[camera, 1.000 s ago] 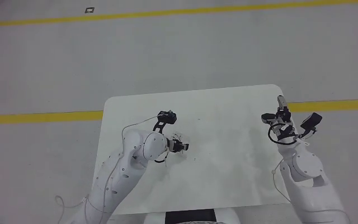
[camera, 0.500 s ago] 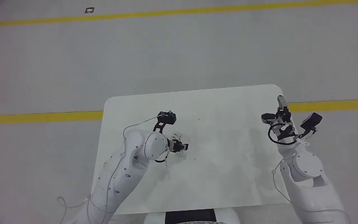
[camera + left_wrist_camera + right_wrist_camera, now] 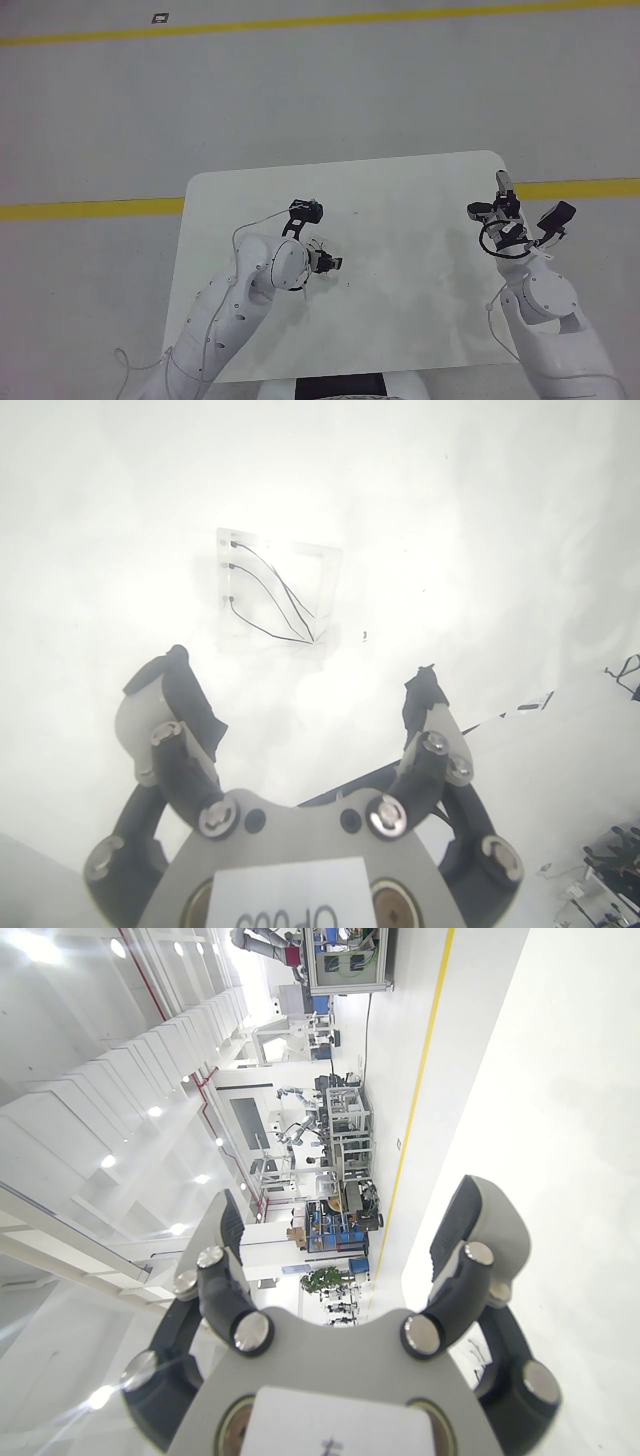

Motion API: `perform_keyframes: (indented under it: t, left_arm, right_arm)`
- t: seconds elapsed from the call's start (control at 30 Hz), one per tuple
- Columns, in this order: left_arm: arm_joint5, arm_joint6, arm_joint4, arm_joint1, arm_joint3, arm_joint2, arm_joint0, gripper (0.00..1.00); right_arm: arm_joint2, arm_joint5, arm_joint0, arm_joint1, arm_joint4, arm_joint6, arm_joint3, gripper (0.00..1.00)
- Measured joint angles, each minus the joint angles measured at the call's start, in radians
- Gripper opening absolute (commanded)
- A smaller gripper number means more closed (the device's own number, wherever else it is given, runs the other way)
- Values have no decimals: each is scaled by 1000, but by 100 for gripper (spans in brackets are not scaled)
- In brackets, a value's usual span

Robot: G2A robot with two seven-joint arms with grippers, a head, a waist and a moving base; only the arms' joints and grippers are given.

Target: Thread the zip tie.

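Clear plastic frame (image 3: 330,555) carries three black zip ties (image 3: 272,600). Your left gripper (image 3: 297,665) hangs near it, fingers apart; your right gripper (image 3: 347,1190), well away, likewise spread.

The left arm (image 3: 240,310) is bent at the elbow, forearm reaching forward and inward. Its wrist is turned so the left gripper (image 3: 299,667) aims down and toward the robot's right. The jaws are spread wide with nothing between them. The fingers (image 3: 172,685) carry dark wrap at the tips.

The right arm (image 3: 545,300) is held out at the robot's right side, forearm rising forward. The right gripper (image 3: 347,1195) points away from the robot, rolled onto its side. Its jaws are also spread wide and hold nothing, the dark pads facing each other.
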State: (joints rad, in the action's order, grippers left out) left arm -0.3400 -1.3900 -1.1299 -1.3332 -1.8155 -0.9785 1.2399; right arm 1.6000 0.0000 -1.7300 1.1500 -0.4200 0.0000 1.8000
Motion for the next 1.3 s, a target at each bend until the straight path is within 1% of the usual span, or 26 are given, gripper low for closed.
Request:
perform_keyframes:
  t: [0.2, 0.23, 0.27, 0.3, 0.4, 0.43, 0.7, 0.77, 0.8, 0.9, 1.0, 1.3]
  left_arm:
    - [0, 4, 3, -1, 5, -4, 3, 100]
    - [0, 16, 8, -3, 15, -17, 11, 100]
    - [0, 30, 12, -8, 28, -40, 21, 100]
    - [0, 31, 14, -13, 33, -55, 26, 100]
    - [0, 3, -6, -32, 38, -96, 36, 100]
    - [0, -1, -8, -35, 37, -102, 37, 100]
    - [3, 6, -2, -35, 37, -100, 39, 100]
    - [15, 33, 34, -36, 42, -98, 45, 100]
    - [17, 37, 51, -36, 44, -98, 45, 100]
    - [14, 26, 98, -37, 55, -95, 34, 100]
    - [17, 22, 98, -36, 62, -83, 20, 100]
    - [21, 26, 98, -36, 62, -81, 20, 100]
  right_arm:
    - [0, 0, 0, 0, 0, 0, 0, 100]
    - [0, 0, 0, 0, 0, 0, 0, 100]
    - [0, 0, 0, 0, 0, 0, 0, 100]
    - [0, 0, 0, 0, 0, 0, 0, 100]
    - [0, 0, 0, 0, 0, 0, 0, 100]
    - [0, 0, 0, 0, 0, 0, 0, 100]
    - [0, 0, 0, 0, 0, 0, 0, 100]
    - [0, 0, 0, 0, 0, 0, 0, 100]
    - [0, 0, 0, 0, 0, 0, 0, 100]
    - [0, 0, 0, 0, 0, 0, 0, 100]
    - [0, 0, 0, 0, 0, 0, 0, 100]
    - [0, 0, 0, 0, 0, 0, 0, 100]
